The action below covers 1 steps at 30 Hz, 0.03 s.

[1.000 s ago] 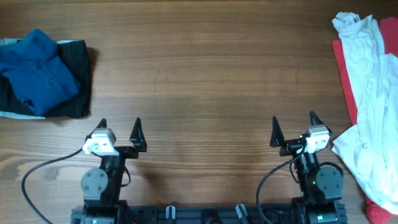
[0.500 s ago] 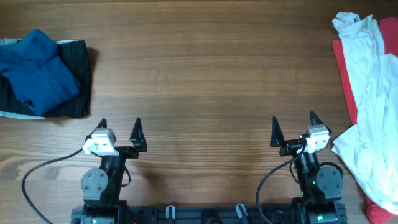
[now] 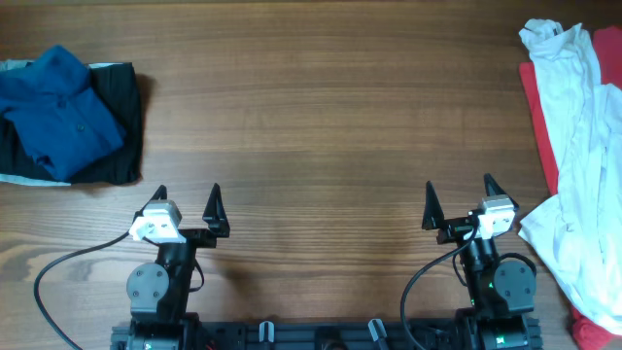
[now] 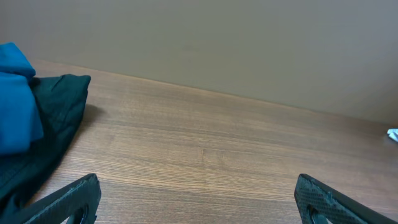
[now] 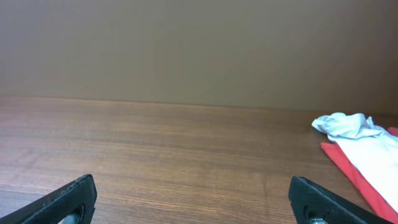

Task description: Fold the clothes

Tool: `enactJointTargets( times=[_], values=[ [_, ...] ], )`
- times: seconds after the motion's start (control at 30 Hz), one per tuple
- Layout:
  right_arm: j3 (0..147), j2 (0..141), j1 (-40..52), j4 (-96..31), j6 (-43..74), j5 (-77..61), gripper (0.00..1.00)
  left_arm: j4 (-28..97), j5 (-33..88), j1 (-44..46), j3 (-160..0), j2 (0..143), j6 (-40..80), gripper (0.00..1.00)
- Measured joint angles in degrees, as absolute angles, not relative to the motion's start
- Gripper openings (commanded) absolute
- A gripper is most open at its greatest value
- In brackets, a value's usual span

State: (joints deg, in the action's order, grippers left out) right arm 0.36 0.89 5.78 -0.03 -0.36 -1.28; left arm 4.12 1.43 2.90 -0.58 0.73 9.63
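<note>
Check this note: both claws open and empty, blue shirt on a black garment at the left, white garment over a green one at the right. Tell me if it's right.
Under the white garment lies a red garment, not a green one; the overhead view shows it. The rest holds: left claw and right claw open and empty, blue shirt on the black garment.

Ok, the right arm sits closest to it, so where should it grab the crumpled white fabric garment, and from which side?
Probably the rounded lobe of the crumpled white fabric garment nearest the right gripper, approached from the wooden table's middle. That lobe bulges onto bare wood, while farther back it overlaps a flat red cloth, risking both.
</note>
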Motion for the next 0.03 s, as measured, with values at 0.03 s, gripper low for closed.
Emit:
enactJointTargets(
  times=[0.03],
  values=[
    [0.4, 0.9, 5.8, -0.1, -0.4, -1.3, 1.00, 4.1, 1.4, 2.9, -0.6, 0.7, 9.6, 1.00]
  ],
)
